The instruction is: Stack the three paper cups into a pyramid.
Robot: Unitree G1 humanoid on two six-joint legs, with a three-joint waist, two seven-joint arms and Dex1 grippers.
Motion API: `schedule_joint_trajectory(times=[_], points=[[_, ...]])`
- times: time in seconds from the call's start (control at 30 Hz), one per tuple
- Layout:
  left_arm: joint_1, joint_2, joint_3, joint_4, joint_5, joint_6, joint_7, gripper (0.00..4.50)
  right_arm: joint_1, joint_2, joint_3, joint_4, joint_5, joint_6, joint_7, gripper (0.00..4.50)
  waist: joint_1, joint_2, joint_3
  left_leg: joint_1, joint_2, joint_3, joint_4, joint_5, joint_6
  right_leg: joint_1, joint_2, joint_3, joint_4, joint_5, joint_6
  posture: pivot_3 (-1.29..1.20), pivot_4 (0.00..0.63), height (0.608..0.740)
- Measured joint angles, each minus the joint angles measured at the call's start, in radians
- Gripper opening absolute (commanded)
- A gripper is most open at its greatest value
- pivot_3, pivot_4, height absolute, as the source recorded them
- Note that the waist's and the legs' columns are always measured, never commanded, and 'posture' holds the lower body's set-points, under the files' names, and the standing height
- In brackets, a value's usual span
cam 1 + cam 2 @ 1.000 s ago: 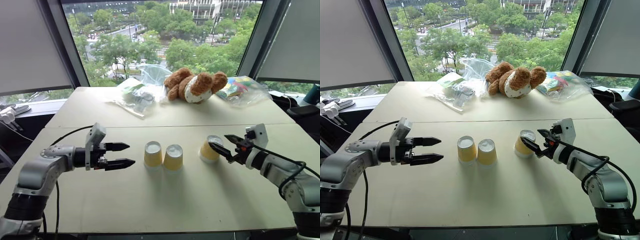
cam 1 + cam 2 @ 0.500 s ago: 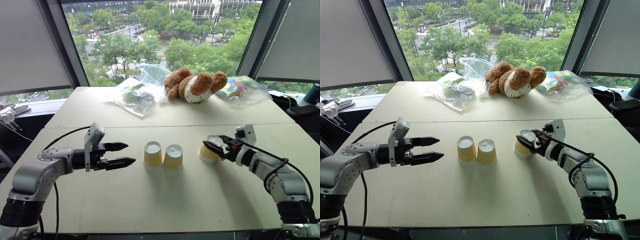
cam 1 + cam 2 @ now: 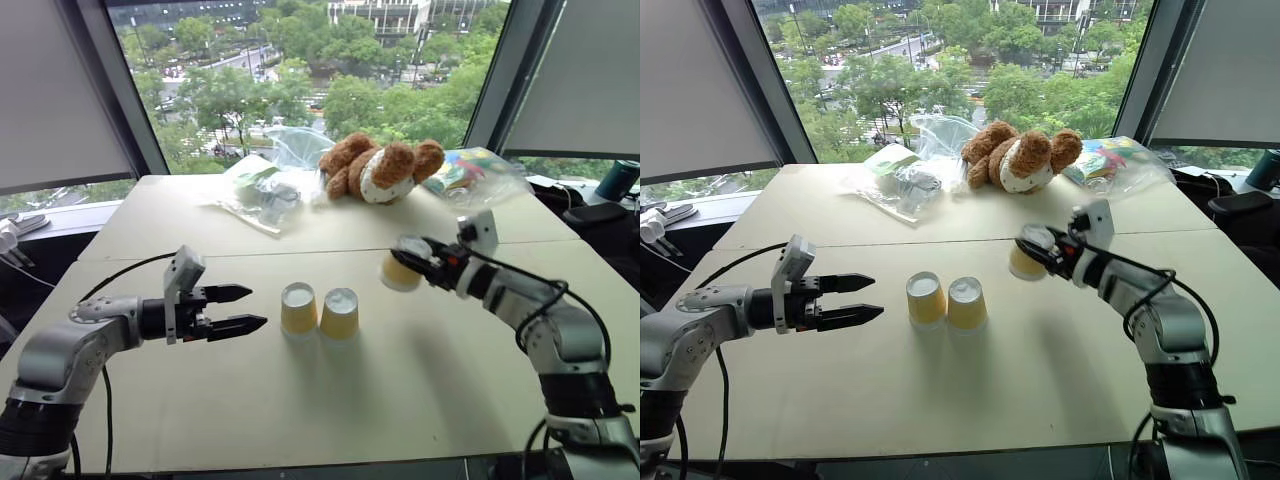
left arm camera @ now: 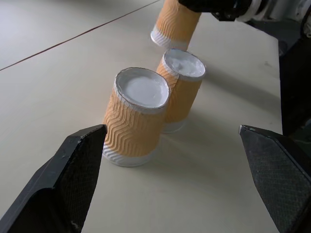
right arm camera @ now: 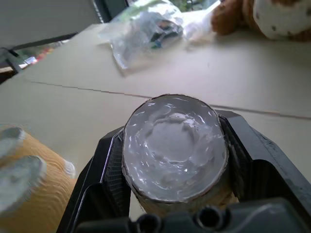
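While two upturned yellow paper cups (image 3: pixel 319 311) touch mid-table (image 3: pixel 400 400), right gripper (image 3: pixel 408 258) clamps a third cup (image 3: pixel 398 271) aloft; left gripper (image 3: pixel 245 308) gapes empty

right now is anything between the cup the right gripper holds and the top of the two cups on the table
Nothing visible. The held cup hangs in the right gripper above the table, with open space between it and the two upside-down cups.

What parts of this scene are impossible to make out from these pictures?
- Held cup, right wrist view: its side wall is hidden by the right pincer clamped around it.
- Plastic bags, head views: contents too small and crinkled to identify.
- Two standing cups, right wrist view: cut off by the picture's edge.
- Left pincer, left wrist view: fingers cut off by the picture's edge.
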Motion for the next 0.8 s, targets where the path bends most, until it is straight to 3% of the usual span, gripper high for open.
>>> schedule_joint_trajectory(times=[0.17, 0.33, 0.8], points=[[0.019, 0.018, 0.004, -0.017, -0.009, 0.0, -0.003, 4.5, -0.158, 0.084, 0.096, -0.102, 0.038, 0.102, -0.005, 2.18, -0.006, -0.001, 0.0, 0.0, -0.001, -0.003, 0.0, 0.0, 0.0, -0.002, -0.001, 0.0, 0.0, 0.0, 0.0, 0.0, 0.15, 0.74], [0.069, 0.024, 0.02, -0.037, -0.012, 0.0, 0.003, 4.5, -0.158, 0.141, 0.173, -0.127, 0.058, 0.186, -0.005, 2.18, 0.001, 0.0, 0.0, -0.001, -0.004, -0.002, 0.0, 0.0, 0.0, -0.002, -0.006, -0.001, 0.0, 0.0, 0.0, 0.0, 0.15, 0.74], [0.106, 0.022, 0.031, -0.061, -0.028, -0.003, 0.044, 4.5, -0.119, 0.137, 0.251, -0.161, 0.032, 0.21, 0.039, 2.18, -0.001, 0.0, 0.0, -0.001, -0.005, -0.002, 0.0, 0.0, 0.0, -0.003, -0.008, -0.001, 0.001, 0.0, 0.0, 0.0, 0.15, 0.74]])
